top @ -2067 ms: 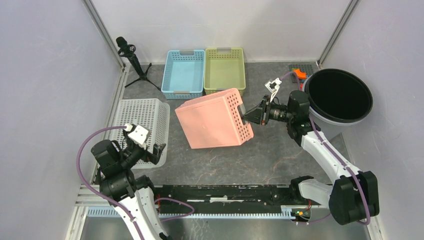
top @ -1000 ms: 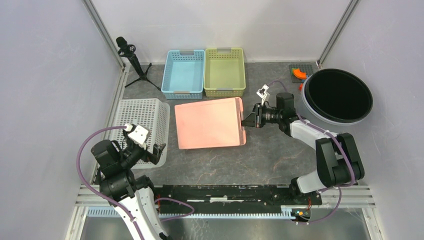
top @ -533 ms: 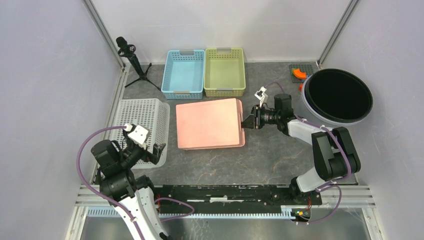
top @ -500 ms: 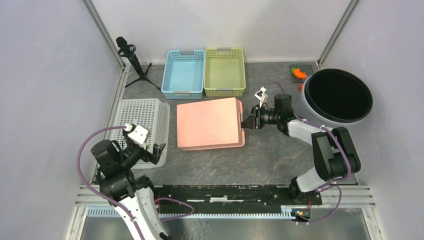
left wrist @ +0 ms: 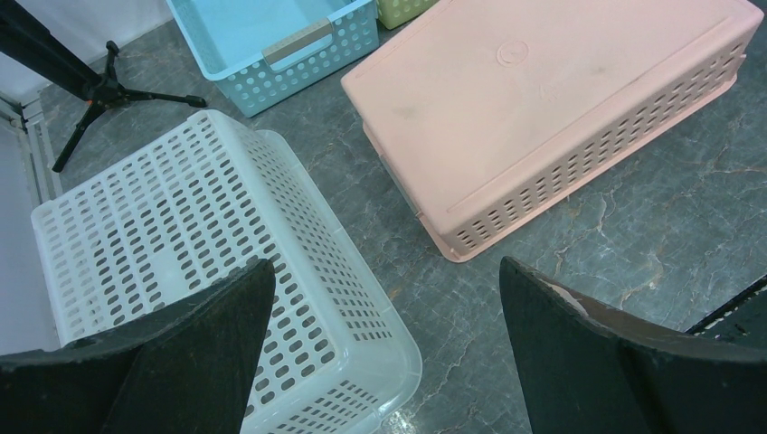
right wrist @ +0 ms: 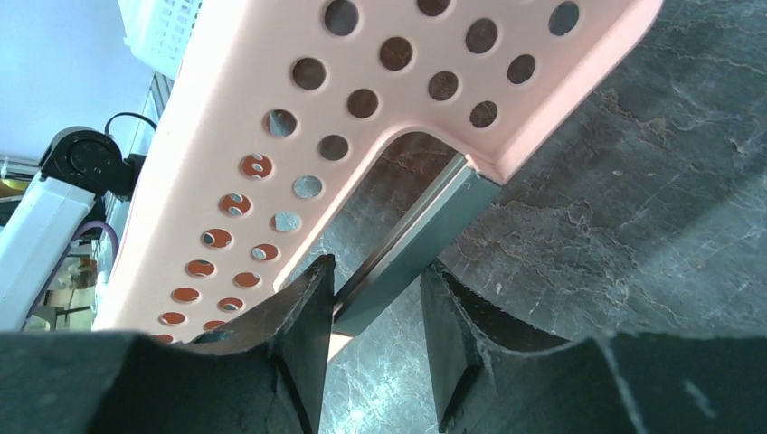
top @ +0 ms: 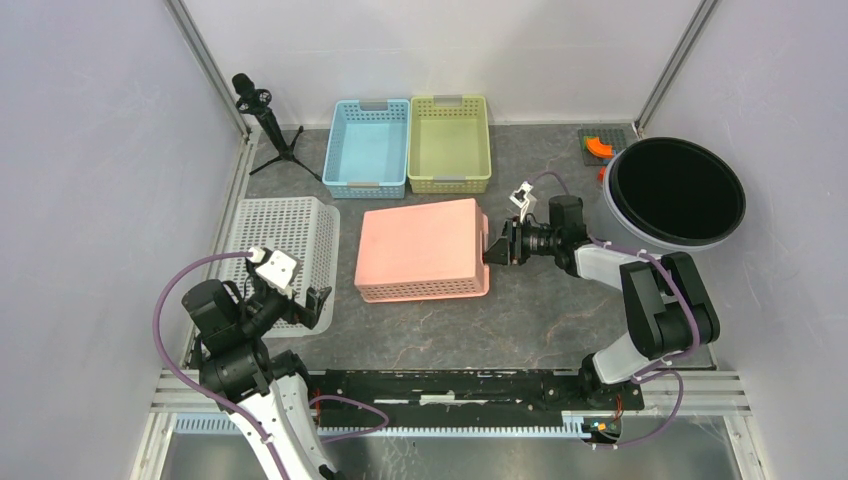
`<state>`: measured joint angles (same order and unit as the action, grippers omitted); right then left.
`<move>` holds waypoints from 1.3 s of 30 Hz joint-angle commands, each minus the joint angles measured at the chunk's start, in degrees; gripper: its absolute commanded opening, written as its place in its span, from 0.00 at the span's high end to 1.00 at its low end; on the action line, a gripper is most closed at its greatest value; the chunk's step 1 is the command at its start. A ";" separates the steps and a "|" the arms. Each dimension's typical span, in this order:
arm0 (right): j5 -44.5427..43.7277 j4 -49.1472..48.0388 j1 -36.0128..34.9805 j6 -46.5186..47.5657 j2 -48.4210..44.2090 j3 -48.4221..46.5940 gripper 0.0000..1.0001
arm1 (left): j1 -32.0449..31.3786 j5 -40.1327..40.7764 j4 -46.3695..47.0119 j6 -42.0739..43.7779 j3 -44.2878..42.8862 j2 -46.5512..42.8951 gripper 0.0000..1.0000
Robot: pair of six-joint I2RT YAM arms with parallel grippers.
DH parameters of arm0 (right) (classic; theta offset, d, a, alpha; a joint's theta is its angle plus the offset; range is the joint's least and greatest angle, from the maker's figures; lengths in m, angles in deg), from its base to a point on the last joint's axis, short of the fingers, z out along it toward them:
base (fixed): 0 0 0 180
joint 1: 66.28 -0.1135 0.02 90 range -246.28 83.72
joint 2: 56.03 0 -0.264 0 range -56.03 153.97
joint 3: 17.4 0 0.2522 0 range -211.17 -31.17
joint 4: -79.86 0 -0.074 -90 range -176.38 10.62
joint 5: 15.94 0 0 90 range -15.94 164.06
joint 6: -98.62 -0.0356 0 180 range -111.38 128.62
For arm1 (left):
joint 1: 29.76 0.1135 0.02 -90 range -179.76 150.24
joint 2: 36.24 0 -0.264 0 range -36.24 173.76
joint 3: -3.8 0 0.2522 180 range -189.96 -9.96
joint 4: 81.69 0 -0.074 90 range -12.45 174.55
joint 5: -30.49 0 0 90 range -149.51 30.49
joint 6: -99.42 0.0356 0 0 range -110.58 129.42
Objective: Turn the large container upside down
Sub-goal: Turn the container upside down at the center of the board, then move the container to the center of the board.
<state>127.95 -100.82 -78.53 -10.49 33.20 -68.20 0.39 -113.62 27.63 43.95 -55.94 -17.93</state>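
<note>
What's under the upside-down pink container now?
Through the end handle gap of the pink container, only table shows. Its solid base and walls cover the rest, so anything beneath cannot be seen.

right wrist view: the pink container (right wrist: 271, 172) runs off the top edge, only a strip of its holed end wall and handle cut-out showing; a grey bar (right wrist: 434, 217) there sits between the dark, blurred fingers of the right gripper (right wrist: 378, 264), and whether they press it cannot be told. the container's inside is hidden, mouth down. left wrist view: the fingers of the left gripper (left wrist: 387, 264) are cut by the bottom edge, one covering a corner of the white basket (left wrist: 181, 226); the blue basket (left wrist: 307, 41) and tripod (left wrist: 105, 87) run off the top. top view: the orange thing (top: 598, 147) by the black bowl (top: 676, 192) is too small to name.
</note>
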 commanded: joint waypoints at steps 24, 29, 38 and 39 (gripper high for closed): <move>-16.05 14.22 -1.31 25.72 -20.71 -2.90 0.46 | 0.51 -1.09 1.34 1.21 0.44 -1.09 0.00; -21.89 16.29 -14.37 37.89 -28.56 -3.48 0.36 | 0.48 -1.02 1.21 2.14 0.98 -1.74 0.00; -29.81 14.06 -31.72 49.51 -22.28 -7.93 0.24 | 0.51 -0.89 1.25 2.13 0.98 -1.72 0.00; -31.70 14.33 -33.25 50.48 -20.58 -9.20 0.24 | 0.53 -0.98 1.25 2.09 0.95 -1.57 0.00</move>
<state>103.75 -86.35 -107.60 32.35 7.30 -71.74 0.39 -113.62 27.63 43.97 -55.20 -19.16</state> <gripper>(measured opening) 0.757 0.994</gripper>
